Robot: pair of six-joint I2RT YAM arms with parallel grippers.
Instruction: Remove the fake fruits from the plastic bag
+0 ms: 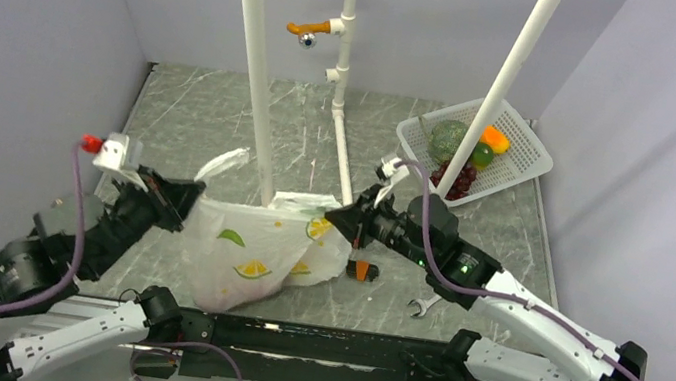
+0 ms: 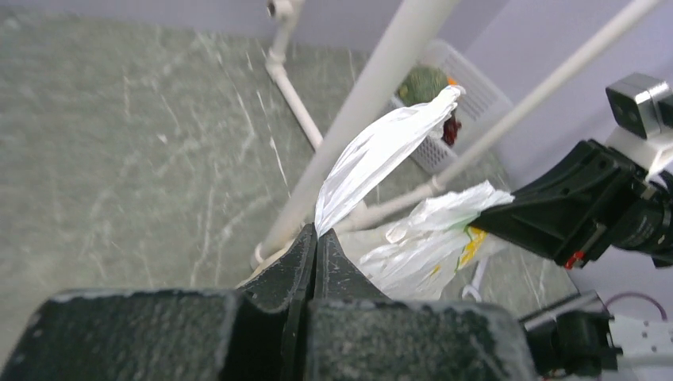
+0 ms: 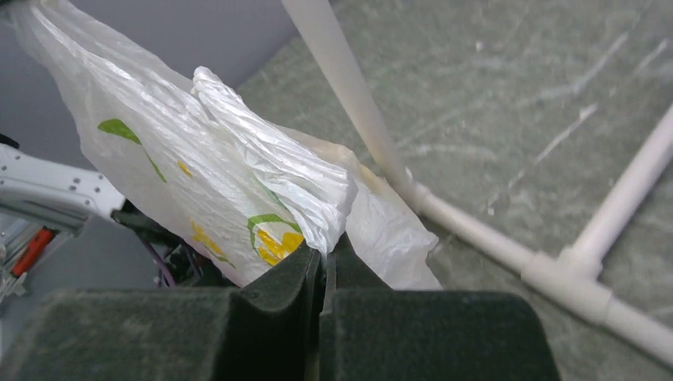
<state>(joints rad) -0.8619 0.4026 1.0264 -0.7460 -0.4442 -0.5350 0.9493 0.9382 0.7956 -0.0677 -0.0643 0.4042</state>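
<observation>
Grey marbled tabletop [image 1: 193, 118] carries a white plastic pipe frame [image 1: 256, 67]. One of its slanted posts comes down right behind the thin, crinkly translucent white plastic bag [image 1: 249, 248], which is printed with lemon slices and green leaves. The bag sits near the front edge between the two arms, and its film hides any fake fruits inside. At the far right corner, well apart from it, a white perforated plastic basket [image 1: 525, 163] holds a green netted melon [image 1: 447, 138] and a dark purple grape bunch [image 1: 460, 180]. A small orange-and-black object [image 1: 361, 271] lies just beside the bag's right side, and a silver wrench [image 1: 420, 307] lies nearer the front.

From the lower left, one arm stretches high towards the right. The left gripper [image 2: 316, 238] is at the bag's upper left, its fingers pressed together on a twisted loop handle [image 2: 381, 151] that stands up from them. The other arm reaches leftward from the lower right. The right gripper [image 3: 325, 258] is pinched tight on the bunched film at the bag's upper right, just in front of the post's foot.
</observation>
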